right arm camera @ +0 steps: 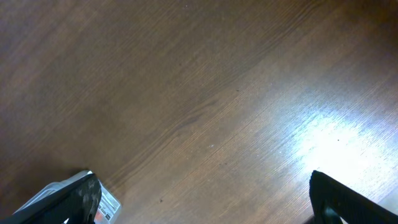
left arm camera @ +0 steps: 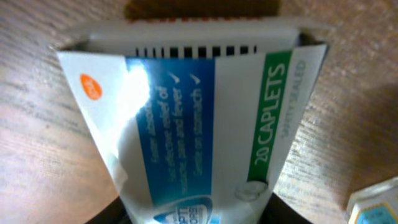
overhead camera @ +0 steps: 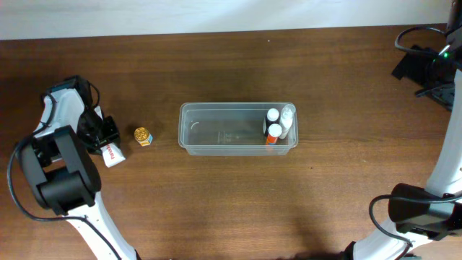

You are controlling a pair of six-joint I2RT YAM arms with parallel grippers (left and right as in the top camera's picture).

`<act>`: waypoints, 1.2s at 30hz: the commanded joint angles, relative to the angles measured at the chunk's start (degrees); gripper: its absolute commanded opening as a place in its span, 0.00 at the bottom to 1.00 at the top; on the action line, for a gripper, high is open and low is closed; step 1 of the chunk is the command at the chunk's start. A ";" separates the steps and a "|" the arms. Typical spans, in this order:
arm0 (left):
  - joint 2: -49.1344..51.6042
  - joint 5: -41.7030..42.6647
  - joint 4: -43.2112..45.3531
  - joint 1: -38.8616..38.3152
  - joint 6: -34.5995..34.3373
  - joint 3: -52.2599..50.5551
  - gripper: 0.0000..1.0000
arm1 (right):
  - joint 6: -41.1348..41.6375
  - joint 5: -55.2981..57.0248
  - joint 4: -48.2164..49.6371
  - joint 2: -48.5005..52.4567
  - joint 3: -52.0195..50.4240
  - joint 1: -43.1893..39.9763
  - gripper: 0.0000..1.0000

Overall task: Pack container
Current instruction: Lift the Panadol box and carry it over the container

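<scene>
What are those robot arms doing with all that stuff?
They are packing small things into the clear tub. A few little bottles are already inside, at one end. The left gripper is closed on a white pill box off to the side of the tub, next to a small gold thing. The right gripper is open above the bare table, holding nothing.

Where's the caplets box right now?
In the overhead view, the caplets box lies far left, by the left gripper, just left of the small gold item.
</scene>
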 commanded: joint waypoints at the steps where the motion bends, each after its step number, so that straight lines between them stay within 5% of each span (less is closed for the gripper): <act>1: 1.01 0.26 -3.69 0.20 -0.11 6.80 0.46 | 0.48 0.31 -0.26 0.20 0.07 -0.33 0.98; 10: 0.70 0.26 -16.28 -2.32 2.75 23.21 0.42 | 0.48 0.31 -0.26 0.20 0.07 -0.33 0.98; 20: -4.72 4.17 -23.58 -15.32 18.34 35.56 0.42 | 0.48 0.31 -0.26 0.20 0.07 -0.33 0.98; 36: -11.10 4.13 -25.79 -38.93 42.51 35.71 0.42 | 0.48 0.31 -0.26 0.20 0.07 -0.33 0.98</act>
